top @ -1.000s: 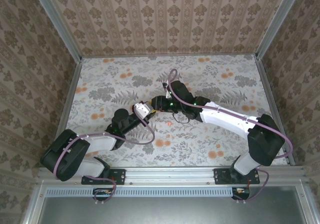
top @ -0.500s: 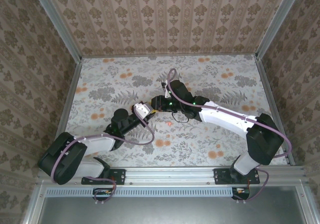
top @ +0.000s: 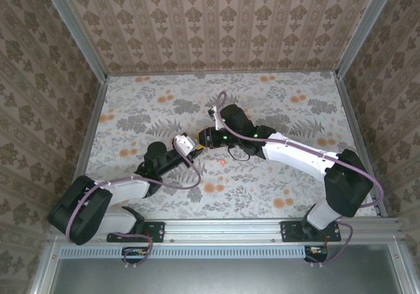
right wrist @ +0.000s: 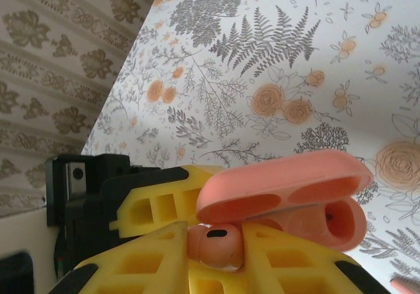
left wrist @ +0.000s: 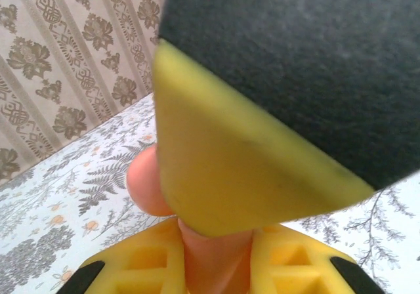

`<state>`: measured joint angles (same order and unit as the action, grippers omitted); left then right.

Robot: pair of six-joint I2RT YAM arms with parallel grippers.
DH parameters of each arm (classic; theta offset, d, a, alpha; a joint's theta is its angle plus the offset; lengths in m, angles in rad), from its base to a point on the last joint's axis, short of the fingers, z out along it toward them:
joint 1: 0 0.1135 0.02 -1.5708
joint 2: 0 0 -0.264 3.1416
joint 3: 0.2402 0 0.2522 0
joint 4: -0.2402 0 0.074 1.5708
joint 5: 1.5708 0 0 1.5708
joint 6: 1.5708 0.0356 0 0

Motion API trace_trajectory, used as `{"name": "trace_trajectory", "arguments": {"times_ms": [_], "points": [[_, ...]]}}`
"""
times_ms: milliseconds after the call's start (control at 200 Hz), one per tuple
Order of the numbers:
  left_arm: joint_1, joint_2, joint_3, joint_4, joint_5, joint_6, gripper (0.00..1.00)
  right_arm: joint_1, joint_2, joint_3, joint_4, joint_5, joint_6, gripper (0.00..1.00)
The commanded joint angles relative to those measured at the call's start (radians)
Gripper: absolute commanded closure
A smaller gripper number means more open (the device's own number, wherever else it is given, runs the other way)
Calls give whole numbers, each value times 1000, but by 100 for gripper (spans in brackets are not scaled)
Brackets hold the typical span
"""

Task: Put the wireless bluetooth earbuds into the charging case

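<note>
From above, the left gripper [top: 194, 145] and the right gripper [top: 205, 138] meet nose to nose near the middle of the floral cloth [top: 295, 110]. What they carry is too small to make out there. A loose earbud [top: 224, 162] lies on the cloth just near-side of the right wrist, apart from both sets of fingers. In the left wrist view, the charging case [left wrist: 149, 188] shows as a rounded coral lump that narrows down between this gripper's own yellow fingers. I take the left jaws as clamped on the case. A yellow and black finger [left wrist: 223, 169] of the right gripper crowds in just over it and hides the case's top. In the right wrist view, the right jaws are closed on the held earbud [right wrist: 215, 245], a coral bead with a dark oval mark, pinched at the fingertips. The case sits open just beyond, its lid raised and showing two shallow hollows, its long axis running across the view and rising a little to the right. A dark well opening shows in the body below the lid, towards the right. The earbud sits at the case's lower left, just beside the mouth under the lid. I cannot tell whether it touches. The coming move therefore seems to turn on the right arm carrying the bead rightward and inward to that well while the left holds the case steady.
</note>
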<state>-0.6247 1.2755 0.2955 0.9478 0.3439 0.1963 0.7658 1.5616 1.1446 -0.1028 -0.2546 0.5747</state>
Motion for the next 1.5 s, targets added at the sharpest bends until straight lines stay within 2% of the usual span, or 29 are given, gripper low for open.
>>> {"name": "trace_trajectory", "arguments": {"times_ms": [0,285,890,1260,1495], "points": [[19,-38,23,39,121,-63,95,-2,-44,-3,-27,-84,-120,76],[52,-63,46,40,262,-149,95,-37,-82,-26,-24,-196,-262,78],[89,-27,125,99,534,-336,95,-115,-113,6,-195,-425,-635,77],[93,23,174,184,692,-473,94,-149,-96,84,-375,-478,-838,76],[90,35,185,207,711,-507,93,-163,-82,116,-419,-461,-874,76]]}}
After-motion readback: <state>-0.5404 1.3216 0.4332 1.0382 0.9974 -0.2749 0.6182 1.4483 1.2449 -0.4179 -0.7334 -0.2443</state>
